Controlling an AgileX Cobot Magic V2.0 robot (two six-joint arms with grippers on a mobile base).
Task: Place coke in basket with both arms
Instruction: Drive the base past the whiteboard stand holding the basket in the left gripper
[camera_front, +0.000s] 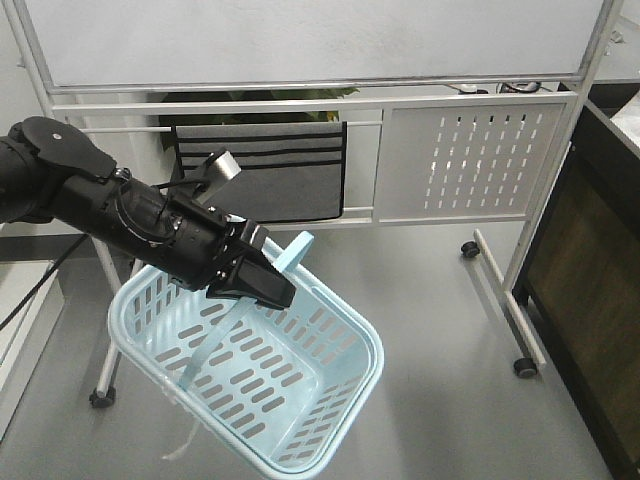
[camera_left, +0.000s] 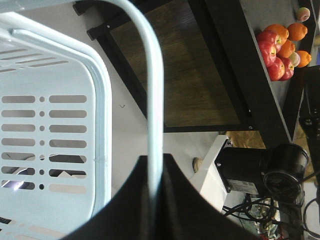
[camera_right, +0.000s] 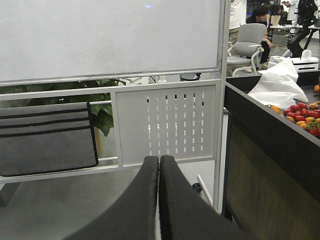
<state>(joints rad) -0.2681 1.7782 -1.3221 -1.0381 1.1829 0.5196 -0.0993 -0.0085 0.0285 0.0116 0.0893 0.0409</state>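
Basket (camera_front: 375, 350) hangs tilted above the grey floor (camera_front: 450, 350), only its own slotted base showing inside. Left gripper (camera_front: 266, 285) clamped on one swing handle (camera_left: 155, 100). Right gripper (camera_right: 159, 163) off elsewhere, pressed together, facing a white perforated panel (camera_right: 167, 122).

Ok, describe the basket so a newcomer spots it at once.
Before the white board stand, the black left arm reaches in over the grey floor. From its jaws, shut on a flat handle, hangs the tilted basket. Alone here it is pale blue, with slotted sides.
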